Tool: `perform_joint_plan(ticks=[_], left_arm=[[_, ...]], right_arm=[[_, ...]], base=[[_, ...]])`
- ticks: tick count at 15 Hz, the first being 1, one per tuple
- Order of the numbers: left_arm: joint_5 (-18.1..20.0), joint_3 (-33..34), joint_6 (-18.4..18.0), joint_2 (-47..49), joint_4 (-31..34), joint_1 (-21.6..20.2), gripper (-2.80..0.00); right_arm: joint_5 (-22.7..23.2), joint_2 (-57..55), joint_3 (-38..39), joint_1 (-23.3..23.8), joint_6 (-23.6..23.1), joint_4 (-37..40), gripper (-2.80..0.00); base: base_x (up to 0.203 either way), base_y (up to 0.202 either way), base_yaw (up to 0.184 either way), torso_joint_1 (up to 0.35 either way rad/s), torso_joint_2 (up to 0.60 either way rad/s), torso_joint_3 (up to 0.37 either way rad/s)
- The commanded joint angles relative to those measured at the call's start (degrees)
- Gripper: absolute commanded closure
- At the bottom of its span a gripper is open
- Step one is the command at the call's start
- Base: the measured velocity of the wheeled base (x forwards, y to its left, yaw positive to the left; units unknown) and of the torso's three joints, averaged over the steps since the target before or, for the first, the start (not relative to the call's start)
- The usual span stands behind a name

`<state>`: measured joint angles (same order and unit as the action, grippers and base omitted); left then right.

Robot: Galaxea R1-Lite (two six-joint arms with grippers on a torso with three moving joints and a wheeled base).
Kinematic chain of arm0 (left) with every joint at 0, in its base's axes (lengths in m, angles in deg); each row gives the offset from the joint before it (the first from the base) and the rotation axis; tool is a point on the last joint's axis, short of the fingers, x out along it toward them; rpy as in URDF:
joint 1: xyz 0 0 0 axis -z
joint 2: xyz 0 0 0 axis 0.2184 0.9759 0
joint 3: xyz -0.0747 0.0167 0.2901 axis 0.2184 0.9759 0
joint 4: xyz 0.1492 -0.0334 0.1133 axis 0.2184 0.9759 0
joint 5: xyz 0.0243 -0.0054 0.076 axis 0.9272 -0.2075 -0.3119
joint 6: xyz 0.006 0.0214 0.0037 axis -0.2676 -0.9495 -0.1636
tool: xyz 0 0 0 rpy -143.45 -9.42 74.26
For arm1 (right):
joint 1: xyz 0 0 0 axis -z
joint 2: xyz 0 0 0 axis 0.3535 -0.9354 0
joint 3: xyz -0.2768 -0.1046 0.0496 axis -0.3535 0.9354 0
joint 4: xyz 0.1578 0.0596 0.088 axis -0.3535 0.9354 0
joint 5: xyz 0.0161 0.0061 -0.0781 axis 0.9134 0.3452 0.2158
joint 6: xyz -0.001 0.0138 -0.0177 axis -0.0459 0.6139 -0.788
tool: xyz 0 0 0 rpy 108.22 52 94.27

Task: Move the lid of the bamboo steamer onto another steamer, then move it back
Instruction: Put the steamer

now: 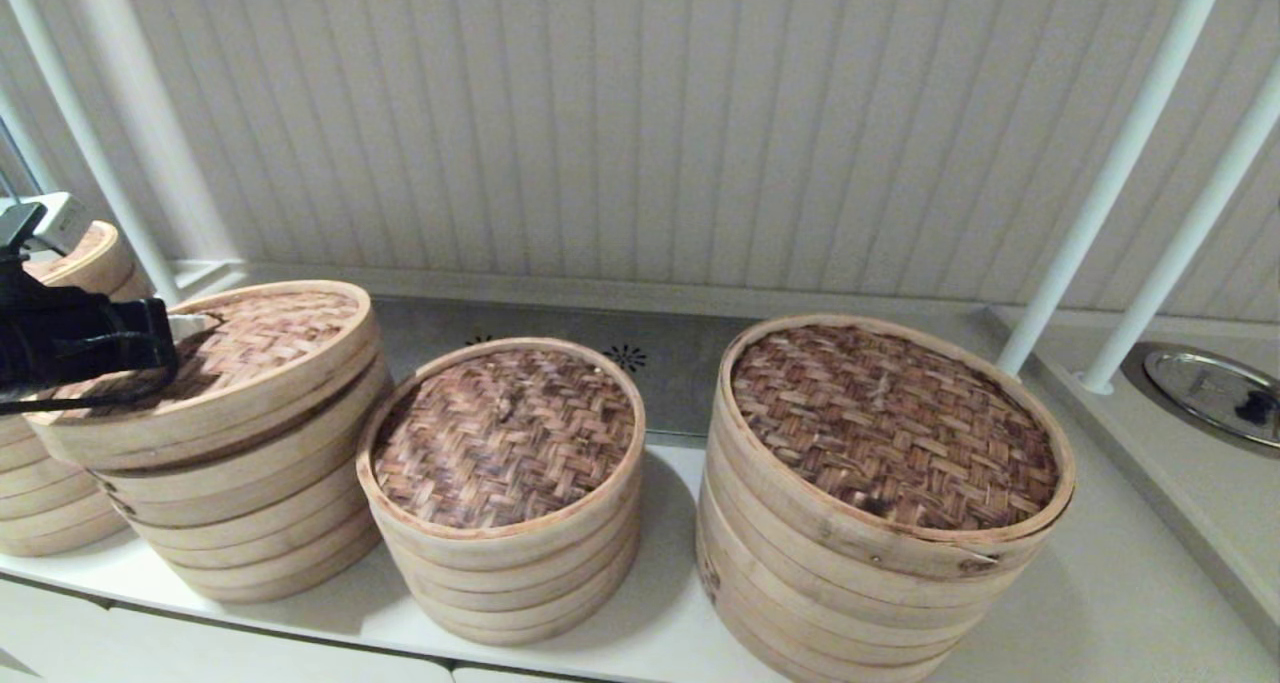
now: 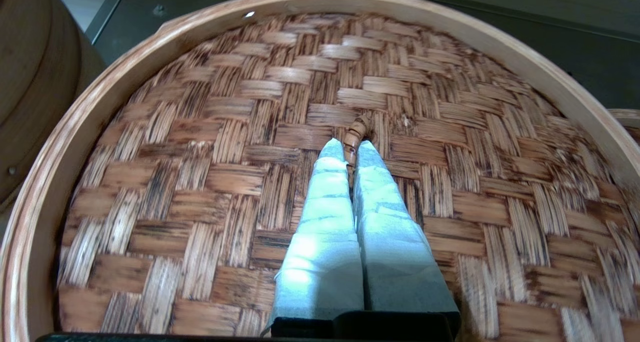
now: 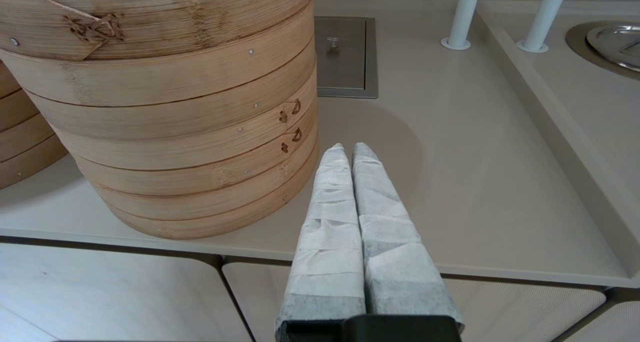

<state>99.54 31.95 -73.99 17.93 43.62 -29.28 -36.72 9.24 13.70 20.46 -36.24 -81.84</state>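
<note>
Left gripper [image 2: 352, 149]: clenched on the small loop handle [image 2: 359, 129] at the middle of the bamboo steamer lid [image 1: 215, 363]; the arm reaches in from the left edge of the head view.
Bamboo steamer lid: at the left of the counter [image 1: 1100, 603], tilted, one side raised above the left steamer stack [image 1: 250, 523] with a dark gap under its rim; whether it is coming off or going back on cannot be told.
Smallest steamer [image 1: 505, 493]: just right of that stack, its own dark reddish-brown woven top in place, apparently the target for the lid.
Widest steamer [image 1: 880, 503]: further right, closed, not involved.
Right gripper [image 3: 352, 154]: parked low by the counter's front edge beside the widest steamer, fingers pressed together on nothing.
Doing it well: the grip is only on a thin loop, so the lid can swing; I would level it, lift it clear of the rim before any sideways travel, and centre it before lowering.
</note>
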Motion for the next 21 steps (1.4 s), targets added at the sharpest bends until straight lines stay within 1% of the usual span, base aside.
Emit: perform_joint_plan(ticks=[1,7,13,15,21], left_arm=[[0.1,0.5,0.0,0.8,-0.4,-0.4,0.0],[0.1,0.1,-0.1,0.8,-0.7,-1.9,0.0],[0.2,-0.4,-0.1,2.7,-2.1,-1.9,0.0],[0.3,-0.3,0.0,3.7,-3.6,-2.0,0.0],[0.2,-1.2,-0.1,4.1,-3.8,-2.1,0.0]], right_arm=[[0.0,-0.1,0.2,0.0,0.0,0.0,0.0],[0.0,-0.1,0.2,0.0,0.0,-0.1,0.0],[0.0,-0.1,0.2,0.0,0.0,-0.1,0.0],[0.0,-0.1,0.2,0.0,0.0,-0.1,0.0],[0.0,-0.1,0.2,0.0,0.0,-0.1,0.0]], base=[[0.0,0.0,0.0,0.0,0.0,0.0],[0.0,0.0,0.0,0.0,0.0,0.0],[0.0,0.0,0.0,0.0,0.0,0.0],[0.0,0.0,0.0,0.0,0.0,0.0],[0.0,0.0,0.0,0.0,0.0,0.0]])
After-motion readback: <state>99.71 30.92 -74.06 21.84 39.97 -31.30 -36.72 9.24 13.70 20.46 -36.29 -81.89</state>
